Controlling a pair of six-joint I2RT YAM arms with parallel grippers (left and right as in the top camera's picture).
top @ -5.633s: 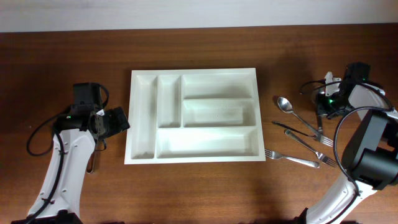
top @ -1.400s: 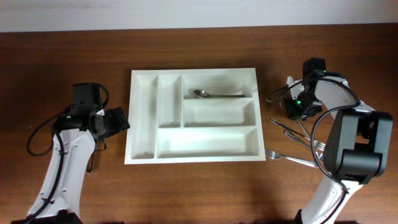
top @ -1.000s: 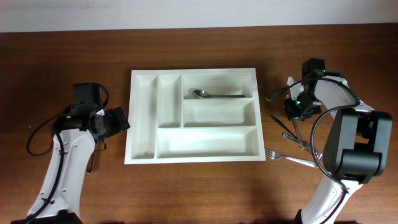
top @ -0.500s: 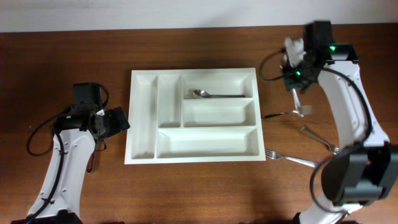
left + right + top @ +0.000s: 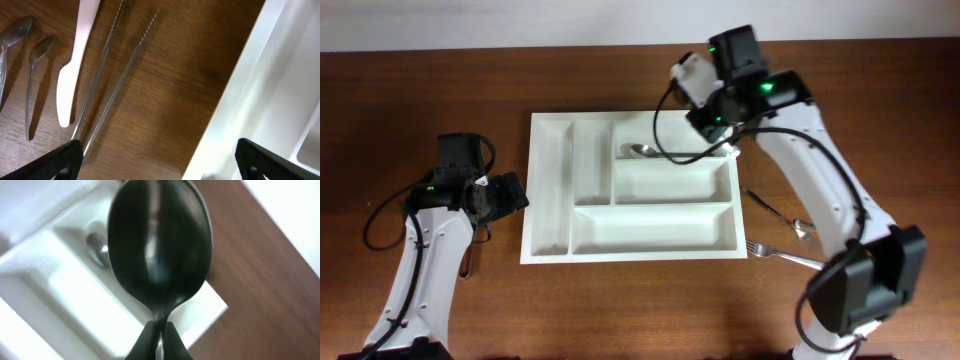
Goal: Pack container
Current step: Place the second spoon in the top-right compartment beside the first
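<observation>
The white container [image 5: 650,229] lies at the table's middle, and a metal spoon [image 5: 660,152] rests in its top wide compartment. My right gripper [image 5: 720,135] hovers over that compartment's right end. In the right wrist view it [image 5: 159,332] is shut on the neck of a second spoon [image 5: 157,245], whose dark shiny bowl hangs above the container [image 5: 45,295] and the lying spoon [image 5: 97,247]. My left gripper [image 5: 515,192] stands open just left of the container, over bare wood, with nothing between its fingers [image 5: 62,160].
A fork [image 5: 788,257] and another utensil [image 5: 770,210] lie right of the container. Left of the container's rim [image 5: 240,100] I see a white plastic knife [image 5: 75,55], thin metal tongs [image 5: 115,75] and two small spoons [image 5: 37,65].
My right arm has swung left from beside the container's upper right corner to above its top compartment, carrying a spoon. The left arm has stayed still.
</observation>
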